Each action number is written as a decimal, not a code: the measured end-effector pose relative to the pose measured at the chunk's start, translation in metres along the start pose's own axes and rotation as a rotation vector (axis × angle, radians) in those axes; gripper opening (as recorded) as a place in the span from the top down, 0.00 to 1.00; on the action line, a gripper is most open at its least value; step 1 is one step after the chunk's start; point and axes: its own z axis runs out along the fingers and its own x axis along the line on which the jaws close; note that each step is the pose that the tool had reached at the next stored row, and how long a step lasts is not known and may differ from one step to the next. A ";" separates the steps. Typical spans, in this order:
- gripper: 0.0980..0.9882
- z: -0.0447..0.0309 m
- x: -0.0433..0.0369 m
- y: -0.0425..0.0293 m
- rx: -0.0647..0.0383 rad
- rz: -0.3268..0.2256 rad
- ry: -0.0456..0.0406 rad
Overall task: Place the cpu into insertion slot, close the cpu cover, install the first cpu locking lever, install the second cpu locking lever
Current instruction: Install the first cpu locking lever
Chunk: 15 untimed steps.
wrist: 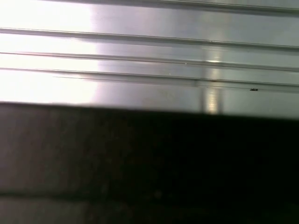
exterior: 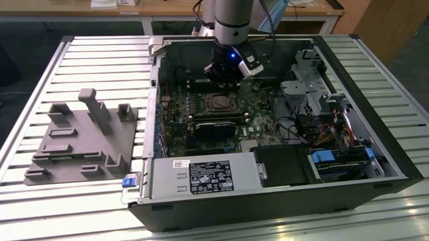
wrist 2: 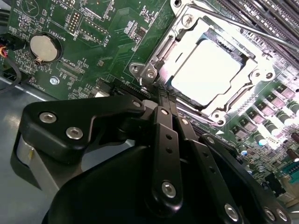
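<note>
Gripper (wrist 2: 164, 100) fingers clenched, empty, at cover (wrist 2: 205, 60) corner, frame centre; cpu (wrist 2: 208, 70) seated in slot (wrist 2: 219, 114). Risk: tips slip, scratching the green board (wrist 2: 70, 56).

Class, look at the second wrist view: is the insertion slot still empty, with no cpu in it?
No. The cpu lies in the insertion slot, its bright metal top showing through the silver frame.

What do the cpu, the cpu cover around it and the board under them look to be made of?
The cpu looks like bare metal with a dull silver top that reflects the light almost white. The cpu cover looks like thin bright steel, judging by its glints and stamped edges. The board looks like green lacquered circuit laminate with printed traces and soldered parts.
</note>
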 end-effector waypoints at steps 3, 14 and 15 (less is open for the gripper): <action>0.99 -0.0004 0.0000 -0.0001 0.001 0.000 0.0003; 0.99 0.0002 0.0001 0.0000 0.015 0.000 0.0011; 0.99 0.0005 0.0001 0.0000 0.017 0.000 0.0012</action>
